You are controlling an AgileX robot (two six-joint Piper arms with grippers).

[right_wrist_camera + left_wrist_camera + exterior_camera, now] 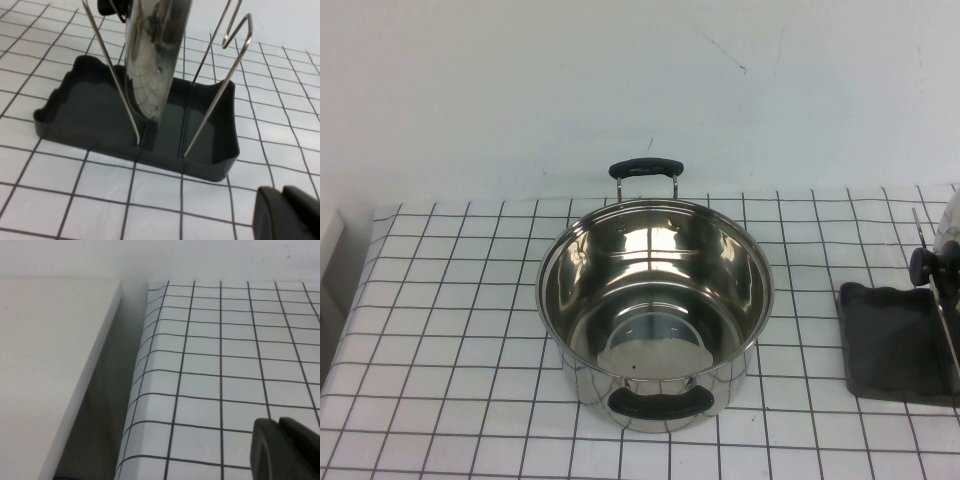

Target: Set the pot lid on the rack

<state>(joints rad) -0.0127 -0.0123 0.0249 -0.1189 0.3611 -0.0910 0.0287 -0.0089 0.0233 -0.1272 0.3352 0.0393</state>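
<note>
Pot [655,315] at centre of gridded table [440,330], one handle [646,168] toward far wall, other toward robot. Rack [135,125] at table's right edge, well apart from pot. Pot lid [155,60] on edge in rack, between wire rods [112,75] (knob [931,263] faces pot).

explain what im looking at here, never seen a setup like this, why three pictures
It is one moment of a two-armed robot, seen by three cameras. The high view looks down on a checked table with an open steel pot. At the right edge the pot lid stands on edge in the dark rack, between its wire rods. The other two cameras sit on the wrists. The left gripper is shut, over bare table near the edge. The right gripper is shut too, just beside the rack. Neither holds anything.
</note>
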